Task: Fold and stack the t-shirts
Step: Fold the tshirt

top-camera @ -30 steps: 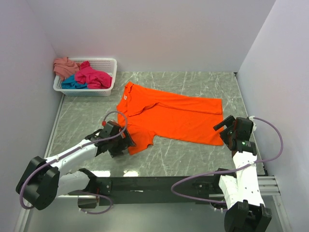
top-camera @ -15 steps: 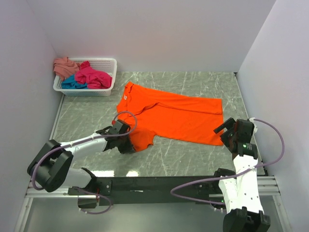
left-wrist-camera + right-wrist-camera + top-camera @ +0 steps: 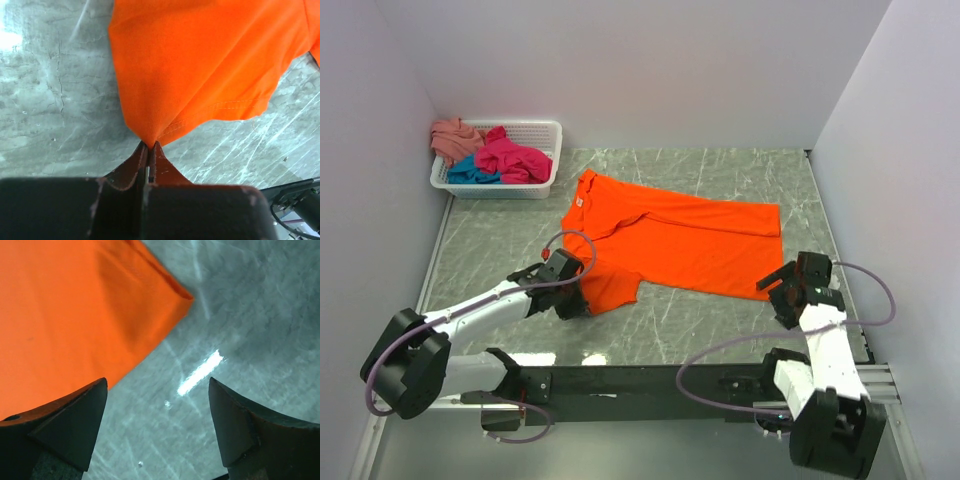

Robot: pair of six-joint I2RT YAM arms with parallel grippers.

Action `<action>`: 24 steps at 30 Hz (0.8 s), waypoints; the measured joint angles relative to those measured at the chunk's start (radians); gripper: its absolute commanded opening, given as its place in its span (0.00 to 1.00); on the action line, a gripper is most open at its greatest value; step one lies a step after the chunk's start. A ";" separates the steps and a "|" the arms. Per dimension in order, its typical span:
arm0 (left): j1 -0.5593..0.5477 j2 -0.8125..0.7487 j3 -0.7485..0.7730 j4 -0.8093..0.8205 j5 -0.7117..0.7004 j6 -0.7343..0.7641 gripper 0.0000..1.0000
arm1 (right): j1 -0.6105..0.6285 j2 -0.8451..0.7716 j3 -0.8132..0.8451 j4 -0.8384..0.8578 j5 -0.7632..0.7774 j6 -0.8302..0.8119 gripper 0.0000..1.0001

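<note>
The orange t-shirt (image 3: 680,240) lies on the marble table (image 3: 490,240) with its far side folded over, collar toward the basket. My left gripper (image 3: 582,300) is shut on the near corner of its left sleeve; in the left wrist view the cloth (image 3: 200,60) bunches to a point between the fingertips of the gripper (image 3: 150,145). My right gripper (image 3: 775,290) stands open just off the shirt's near right hem corner. Over bare table, the right gripper (image 3: 157,381) has its left finger (image 3: 75,425) at the edge of the orange cloth (image 3: 75,310). Magenta-pink (image 3: 510,158), teal-blue (image 3: 470,175) and salmon-pink (image 3: 455,135) t-shirts lie bunched in the basket.
The white lattice basket (image 3: 545,130) stands at the back left, against the left wall. White walls close in the table on the left, back and right. The black rail with the arm bases (image 3: 620,385) runs along the near edge.
My left gripper has shut on the sleeve corner, pulling it to a point. The right gripper has slid toward the near edge beside the hem corner, its jaws slightly narrower.
</note>
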 measured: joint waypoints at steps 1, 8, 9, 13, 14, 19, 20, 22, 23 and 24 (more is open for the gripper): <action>0.000 -0.002 0.003 -0.003 0.000 0.003 0.01 | 0.000 0.030 -0.016 0.023 0.002 0.005 0.87; 0.000 -0.002 0.021 -0.022 0.000 0.010 0.01 | 0.000 0.172 -0.076 0.155 0.047 0.054 0.78; 0.000 -0.002 0.021 -0.025 -0.001 0.010 0.01 | 0.000 0.182 -0.074 0.173 0.056 0.057 0.77; 0.000 -0.007 0.021 -0.041 -0.005 0.010 0.01 | -0.002 0.216 -0.068 0.215 0.109 0.064 0.64; 0.000 -0.009 0.021 -0.045 -0.007 0.010 0.01 | -0.003 0.221 -0.066 0.217 0.121 0.065 0.57; 0.000 -0.019 0.025 -0.056 -0.008 0.010 0.01 | -0.009 0.232 -0.066 0.217 0.151 0.057 0.56; 0.000 -0.019 0.025 -0.056 -0.008 0.010 0.01 | -0.009 0.235 -0.066 0.220 0.151 0.054 0.56; 0.000 -0.019 0.025 -0.056 -0.008 0.010 0.01 | -0.009 0.253 -0.060 0.234 0.149 0.045 0.54; 0.000 -0.019 0.025 -0.056 -0.008 0.010 0.01 | -0.009 0.266 -0.055 0.243 0.149 0.041 0.54; 0.000 -0.019 0.025 -0.056 -0.008 0.010 0.01 | -0.009 0.280 -0.050 0.258 0.146 0.036 0.54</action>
